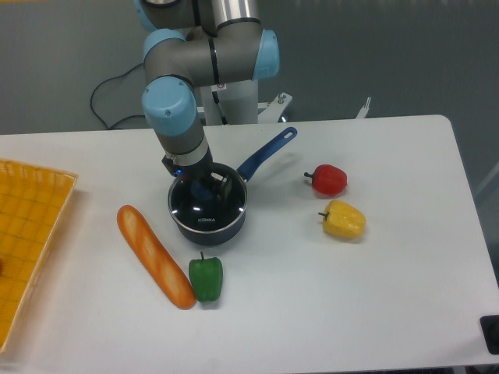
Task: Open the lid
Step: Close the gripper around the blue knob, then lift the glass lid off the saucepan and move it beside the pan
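At the far left, a yellow basket (31,234) runs off the frame edge, so only part of it shows. To its right a long bread loaf (154,255) lies diagonally on the white table (351,296), its lower end just beside a green pepper (206,277).

Above these stands the dark blue saucepan (209,226), its long blue handle (267,152) pointing up and to the right. The lid (204,209) sits on the pan, covering its mouth; the glass reflects light and the pan's inside cannot be made out. The arm (178,117) comes down from above onto the middle of the lid, and the gripper (204,189) is at the knob. The arm's wrist hides most of the fingers and the knob, so whether the jaws are closed on the knob or merely around it cannot be told.

Further right, apart from the pan, lie a red pepper (327,180) and, just below it, a yellow pepper (344,220). A dark object (490,333) is cut off at the lower right corner.
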You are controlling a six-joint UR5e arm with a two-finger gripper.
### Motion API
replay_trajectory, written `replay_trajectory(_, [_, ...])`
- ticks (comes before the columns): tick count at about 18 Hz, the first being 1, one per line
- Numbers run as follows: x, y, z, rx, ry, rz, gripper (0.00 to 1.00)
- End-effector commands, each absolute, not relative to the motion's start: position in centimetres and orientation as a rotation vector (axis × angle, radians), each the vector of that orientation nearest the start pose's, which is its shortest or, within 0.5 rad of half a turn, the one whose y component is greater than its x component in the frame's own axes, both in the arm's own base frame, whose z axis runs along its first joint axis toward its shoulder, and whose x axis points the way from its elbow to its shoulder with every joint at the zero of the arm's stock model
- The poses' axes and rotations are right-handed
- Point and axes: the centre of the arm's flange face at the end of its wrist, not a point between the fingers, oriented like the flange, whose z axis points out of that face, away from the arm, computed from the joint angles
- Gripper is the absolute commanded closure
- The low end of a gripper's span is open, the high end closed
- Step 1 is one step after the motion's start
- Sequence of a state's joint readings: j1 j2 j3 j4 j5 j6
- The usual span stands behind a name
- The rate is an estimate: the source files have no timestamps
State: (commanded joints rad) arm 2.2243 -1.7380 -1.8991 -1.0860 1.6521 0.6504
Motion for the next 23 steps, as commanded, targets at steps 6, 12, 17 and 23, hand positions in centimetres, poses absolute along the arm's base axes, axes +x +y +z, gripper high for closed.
replay_trajectory(6, [-22.3, 49.3, 32.2, -3.214, -0.005, 0.072, 0.45])
replay_trajectory(12, [-24.3, 49.6, 34.1, -3.179, 0.092, 0.1, 0.45])
replay_trajectory(17, [-27.1, 50.1, 36.3, -3.128, 0.22, 0.145, 0.45])
replay_trajectory(23, [-31.6, 50.9, 36.5, -3.111, 0.329, 0.167, 0.45])
